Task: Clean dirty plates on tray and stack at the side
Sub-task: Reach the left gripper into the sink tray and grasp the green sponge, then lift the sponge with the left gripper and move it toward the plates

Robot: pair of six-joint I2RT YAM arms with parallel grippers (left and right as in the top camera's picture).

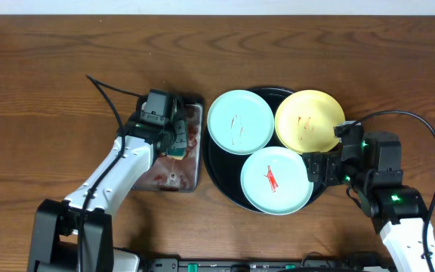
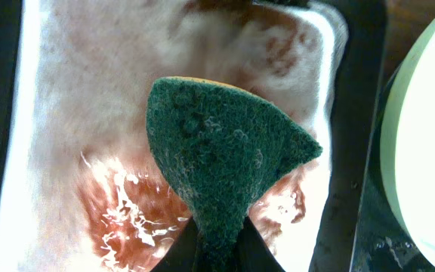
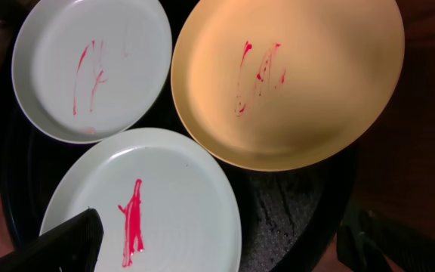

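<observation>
Left jaws: clamped tight on the narrow end of a green scouring sponge (image 2: 225, 159), broad face fanned out over the metal pan (image 2: 66, 113) on the left of the bench (image 1: 51, 60). Probably held there to wet or load the pad before any wiping. Cannot tell whether it is touching the pan floor. In the pan: a thin reddish film and glinting wet streaks, nothing solid.

Right jaws: spread wide, gripping nothing, poised at the right rim of the near mint plate (image 1: 276, 180). Likely placed there to steady or lift that plate by its edge.

On the black tray (image 1: 219, 175), right of the pan: all three dirty plates, each smeared.
- Far left: the far mint plate (image 1: 240, 121), with thin red strokes.
- Far right: the yellow plate (image 1: 310, 121), with a few red dashes, overhanging the tray rim and seemingly tipped a little.
- Near: the near mint plate, with one thick red smear at its centre.

Packed rim to rim, with patches of bare tray showing at the near left and near right. Nothing stacked yet on the bare bench beside the tray. Judged to be the very start: sponge in hand, first plate not yet wiped.
</observation>
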